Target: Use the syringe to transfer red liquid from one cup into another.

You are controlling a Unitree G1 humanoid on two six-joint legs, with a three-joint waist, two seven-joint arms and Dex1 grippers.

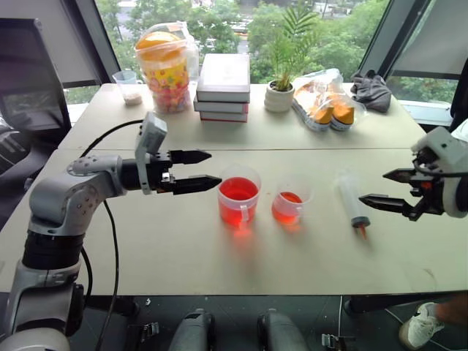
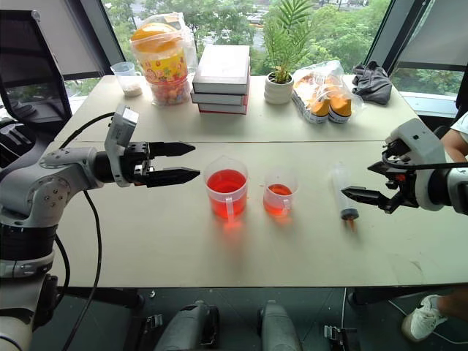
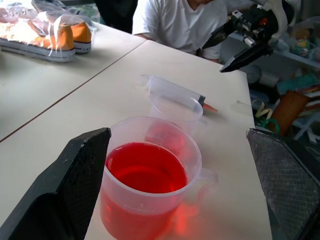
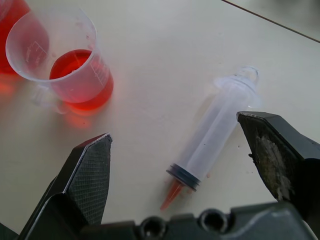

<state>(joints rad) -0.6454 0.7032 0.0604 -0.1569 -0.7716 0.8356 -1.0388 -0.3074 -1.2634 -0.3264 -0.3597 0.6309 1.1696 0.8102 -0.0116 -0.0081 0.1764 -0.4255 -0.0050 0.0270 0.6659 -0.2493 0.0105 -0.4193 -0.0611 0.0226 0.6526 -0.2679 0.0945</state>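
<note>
Opening step: the syringe (image 1: 349, 199) is not yet picked up. It lies flat on the table (image 1: 146, 256), right of centre in the head views, plunger end toward the top of the frame and orange-red tip toward the bottom. The right gripper (image 1: 376, 187) hovers at the right edge of the frame, just beside the syringe and apart from it, its jaws spread wide and empty. In the right wrist view the barrel lies between the 2 jaws, untouched.

The left gripper (image 1: 208, 168) hangs left of centre, pointing at the large cup (image 1: 238, 196), jaws also wide apart and holding nothing. In the left wrist view the cup sits between the jaws with clear space only on the right side.

Next move, as judged: the right gripper lowers over the barrel and closes across it, then lifts and tips the syringe so the tip can enter the large cup. The left gripper looks placed to steady that cup. The round, smooth barrel may roll or slip under a poor grip.

Appearance: the syringe is clear plastic, thick-barrelled, with a dark seal near the tip; the barrel looks empty. The large cup, with a small side handle, holds red liquid (image 1: 238, 191) to about half its height. The small cup (image 1: 290, 202) stands just to its right, near but apart, with a shallower layer of the same liquid. Both glow red onto the table.
</note>
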